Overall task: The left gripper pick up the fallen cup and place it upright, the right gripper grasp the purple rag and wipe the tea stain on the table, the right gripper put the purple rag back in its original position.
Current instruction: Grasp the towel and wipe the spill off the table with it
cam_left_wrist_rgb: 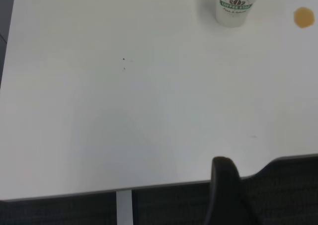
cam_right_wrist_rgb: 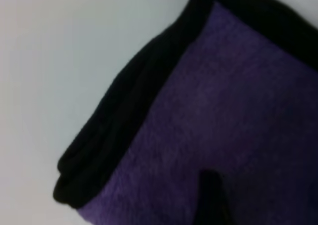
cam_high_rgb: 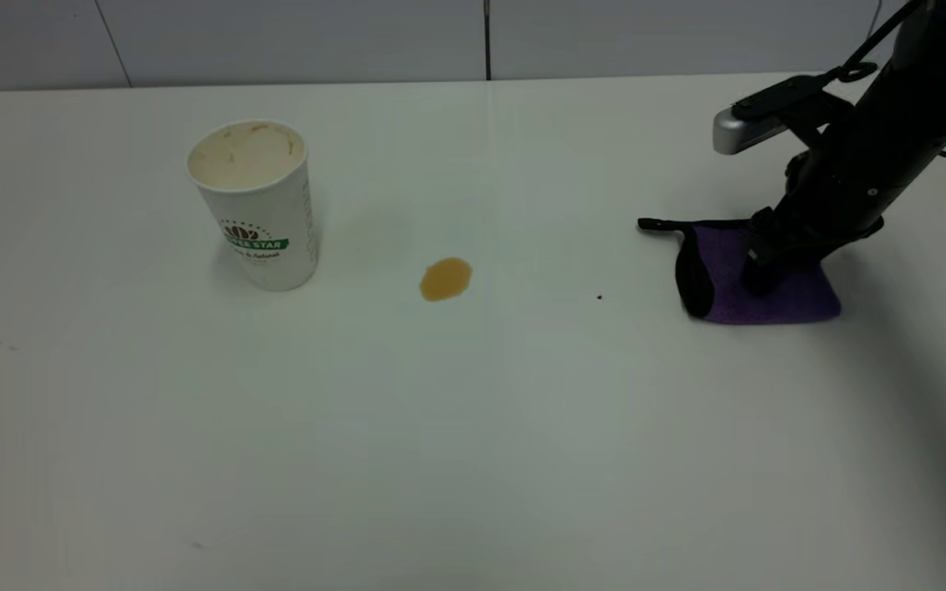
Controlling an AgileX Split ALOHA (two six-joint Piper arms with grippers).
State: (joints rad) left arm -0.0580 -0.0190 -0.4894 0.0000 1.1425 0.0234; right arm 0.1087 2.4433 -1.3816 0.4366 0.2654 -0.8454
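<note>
Fingers of right gripper (cam_high_rgb: 760,275) pressed into purple rag (cam_high_rgb: 769,295); spread unclear.

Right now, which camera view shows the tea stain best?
The exterior view: the tea stain sits whole on the bare table, between the upright cup and the purple rag. The left wrist view catches it small near the frame edge. The right wrist view shows only rag and bare table.
</note>
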